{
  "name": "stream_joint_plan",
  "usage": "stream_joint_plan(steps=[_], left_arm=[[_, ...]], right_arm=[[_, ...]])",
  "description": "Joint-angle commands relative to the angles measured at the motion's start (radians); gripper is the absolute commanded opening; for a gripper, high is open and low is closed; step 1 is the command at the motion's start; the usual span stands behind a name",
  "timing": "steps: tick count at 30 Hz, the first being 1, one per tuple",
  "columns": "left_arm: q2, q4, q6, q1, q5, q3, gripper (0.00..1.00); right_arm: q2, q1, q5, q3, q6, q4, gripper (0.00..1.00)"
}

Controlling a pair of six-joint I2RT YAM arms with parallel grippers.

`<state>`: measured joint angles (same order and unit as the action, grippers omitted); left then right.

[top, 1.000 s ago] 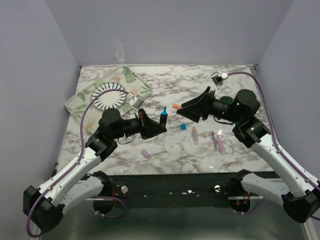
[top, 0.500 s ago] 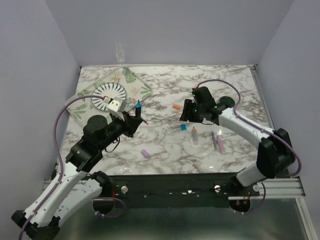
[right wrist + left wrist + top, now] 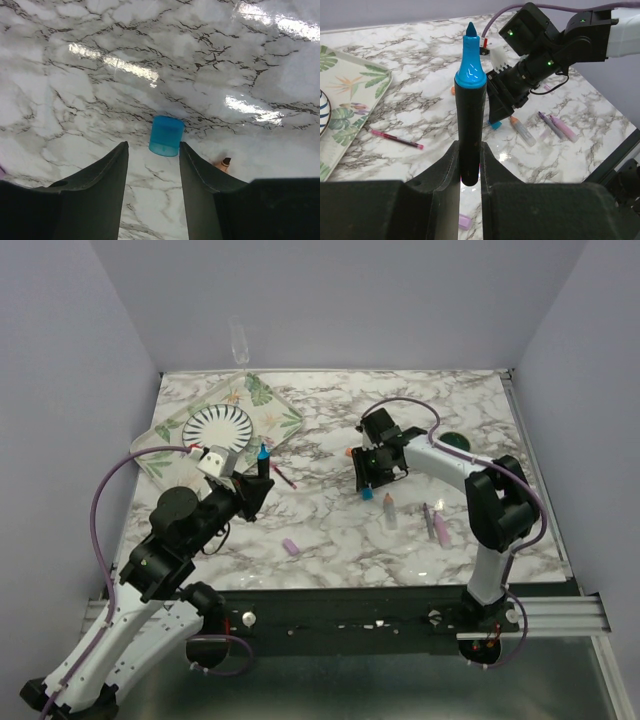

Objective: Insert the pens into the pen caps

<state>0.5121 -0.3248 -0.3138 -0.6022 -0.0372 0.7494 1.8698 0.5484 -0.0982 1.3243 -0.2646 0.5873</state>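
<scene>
Marker (image 3: pixel 470 120): black body, bright blue tip; cap (image 3: pixel 166 136): blue; thin pen (image 3: pixel 397 139): red. Table (image 3: pixel 330 530): white marble, grey veining. Tray (image 3: pixel 270 400): pale, green leaf print; plate (image 3: pixel 218 426): white, dark radial stripes.

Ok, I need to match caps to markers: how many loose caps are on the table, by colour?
Blue cap: 1
Orange cap: 1
Light purple cap: 1
Total: 3

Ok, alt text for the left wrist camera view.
The left gripper, jaws shut, holds a black marker upright, blue tip up. Behind it the right gripper reaches down to a blue cap on the marble table; other markers lie nearby.
</scene>
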Motion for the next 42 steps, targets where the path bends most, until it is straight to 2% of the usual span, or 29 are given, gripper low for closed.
stream_joint_plan(steps=[1,7,17,32,42], left_arm=[[-0.009,0.006,0.018,0.002,-0.009,-0.008,0.00],[-0.007,0.007,0.018,0.002,-0.018,-0.008,0.00],[-0.009,0.015,0.013,0.002,-0.013,-0.013,0.00],[-0.012,0.015,0.022,0.002,-0.009,-0.013,0.00],[-0.021,0.018,0.025,0.002,-0.001,-0.016,0.00]], right_arm=[[0.019,-0.021,-0.031,-0.028,0.031,0.022,0.53],[0.028,-0.044,-0.067,-0.060,0.038,-0.009,0.55],[0.081,-0.054,-0.178,-0.060,0.018,-0.084,0.53],[0.155,-0.053,-0.126,0.010,0.022,-0.057,0.50],[0.134,-0.054,-0.126,-0.030,0.053,-0.072,0.35]])
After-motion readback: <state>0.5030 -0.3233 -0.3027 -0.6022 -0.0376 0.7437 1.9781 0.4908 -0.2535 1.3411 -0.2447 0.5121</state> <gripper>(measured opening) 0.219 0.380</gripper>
